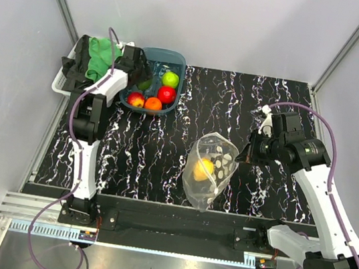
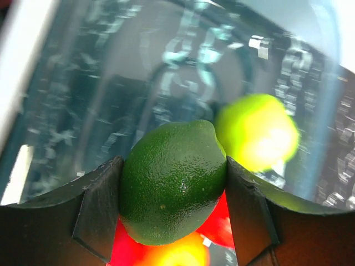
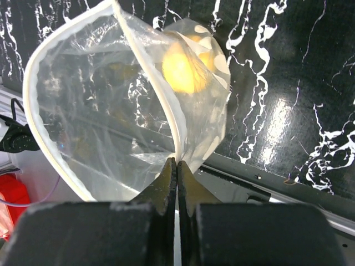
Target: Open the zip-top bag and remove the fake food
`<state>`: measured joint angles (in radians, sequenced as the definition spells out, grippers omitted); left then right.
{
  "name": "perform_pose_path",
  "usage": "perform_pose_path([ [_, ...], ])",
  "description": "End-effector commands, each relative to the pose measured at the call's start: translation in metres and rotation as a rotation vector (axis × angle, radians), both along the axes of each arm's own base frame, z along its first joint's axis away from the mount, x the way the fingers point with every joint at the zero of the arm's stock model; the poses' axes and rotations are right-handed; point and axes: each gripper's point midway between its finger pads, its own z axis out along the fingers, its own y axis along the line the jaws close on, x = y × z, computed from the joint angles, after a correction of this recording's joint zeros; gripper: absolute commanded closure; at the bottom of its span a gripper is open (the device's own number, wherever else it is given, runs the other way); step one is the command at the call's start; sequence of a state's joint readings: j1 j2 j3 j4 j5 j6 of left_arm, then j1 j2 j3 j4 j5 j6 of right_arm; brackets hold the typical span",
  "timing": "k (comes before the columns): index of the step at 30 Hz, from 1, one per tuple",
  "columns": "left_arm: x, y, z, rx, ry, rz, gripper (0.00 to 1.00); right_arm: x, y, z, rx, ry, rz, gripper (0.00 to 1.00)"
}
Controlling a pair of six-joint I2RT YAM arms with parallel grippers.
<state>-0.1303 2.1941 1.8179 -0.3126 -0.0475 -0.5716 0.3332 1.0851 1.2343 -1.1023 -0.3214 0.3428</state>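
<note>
Your black marbled table (image 1: 197, 103) fills the top view. Off its 10 o'clock corner sits a white basket (image 1: 57, 81) with a green cloth (image 1: 101, 55) and a black cloth (image 1: 74, 70). Just beside it, at 11 o'clock, is the teal tub (image 1: 179, 59).

The zip-top bag (image 1: 209, 169) is near the table's 6 o'clock edge. Its mouth gapes open and 1 yellow fruit (image 1: 203, 169) lies inside.

In the tub you have 4 pieces of fake food: a lime green fruit (image 1: 170, 78), a red fruit (image 1: 166, 94), an orange fruit (image 1: 153, 103) and a peach-red fruit (image 1: 135, 99).

Your left gripper (image 2: 173, 205) is over the tub, its jaws wide and pressed on both sides of a dark green fruit (image 2: 172, 183). Your right gripper (image 3: 176, 166), at the bag's 3 o'clock side, has its jaws pinched together on the bag's white rim.
</note>
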Motion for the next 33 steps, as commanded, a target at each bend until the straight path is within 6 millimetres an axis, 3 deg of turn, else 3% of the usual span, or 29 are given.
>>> perform_pose_path([
  [1,0.017,0.017,0.008,0.055,-0.048,0.041,0.61,0.002,0.002,0.023,0.022,-0.065,0.028,1.0],
  [4,0.023,0.02,0.002,0.076,-0.046,0.049,0.52,0.001,0.003,0.025,0.029,-0.068,0.029,1.0],
  [6,0.025,0.021,-0.002,0.087,-0.039,0.049,0.41,-0.001,0.002,0.025,0.032,-0.068,0.027,1.0],
  [11,0.028,0.021,0.009,0.095,-0.054,0.04,0.11,-0.007,0.001,0.022,0.045,-0.064,0.007,1.0],
  [15,0.023,0.027,0.026,0.137,-0.061,0.031,0.04,-0.006,0.002,0.023,0.056,-0.07,-0.003,1.0],
  [18,0.011,0.027,0.052,0.147,-0.085,0.013,0.04,-0.007,0.002,0.027,0.065,-0.088,-0.006,1.0],
  [19,0.004,0.024,0.076,0.133,-0.121,-0.002,0.05,-0.007,0.001,0.026,0.061,-0.084,-0.009,1.0],
  [20,-0.002,0.022,0.084,0.124,-0.127,-0.014,0.06,-0.009,0.0,0.026,0.057,-0.085,-0.011,1.0],
  [21,-0.013,0.019,0.078,0.109,-0.105,-0.027,0.07,-0.01,-0.001,0.023,0.051,-0.075,-0.01,1.0],
  [22,-0.024,0.01,0.087,0.078,-0.113,-0.065,0.1,-0.011,-0.002,0.022,0.046,-0.071,-0.005,1.0],
  [23,-0.037,0.005,0.117,0.05,-0.16,-0.077,0.11,-0.013,-0.002,0.021,0.042,-0.064,-0.001,1.0],
  [24,-0.055,-0.006,0.109,0.037,-0.133,-0.107,0.12,-0.014,-0.002,0.02,0.041,-0.065,0.005,1.0],
  [25,-0.069,-0.021,0.117,0.0,-0.138,-0.165,0.15,-0.015,-0.001,0.019,0.046,-0.062,0.013,1.0],
  [26,-0.092,-0.041,0.144,-0.024,-0.185,-0.219,0.17,-0.015,-0.001,0.02,0.05,-0.071,0.016,1.0],
  [27,-0.108,-0.055,0.15,-0.04,-0.191,-0.262,0.18,-0.015,0.0,0.018,0.052,-0.067,0.022,1.0],
  [28,-0.132,-0.072,0.138,-0.06,-0.152,-0.323,0.21,-0.015,0.001,0.017,0.052,-0.062,0.027,1.0],
  [29,-0.163,-0.101,0.166,-0.094,-0.2,-0.396,0.22,-0.016,0.001,0.016,0.054,-0.054,0.03,1.0],
  [31,-0.206,-0.133,0.165,-0.129,-0.182,-0.486,0.25,-0.017,0.006,0.014,0.067,-0.034,0.056,1.0],
  [32,-0.242,-0.163,0.184,-0.163,-0.217,-0.573,0.26,-0.016,0.007,0.013,0.072,-0.033,0.065,1.0],
  [33,-0.261,-0.174,0.188,-0.168,-0.223,-0.601,0.28,-0.016,0.009,0.014,0.077,-0.039,0.076,1.0],
])
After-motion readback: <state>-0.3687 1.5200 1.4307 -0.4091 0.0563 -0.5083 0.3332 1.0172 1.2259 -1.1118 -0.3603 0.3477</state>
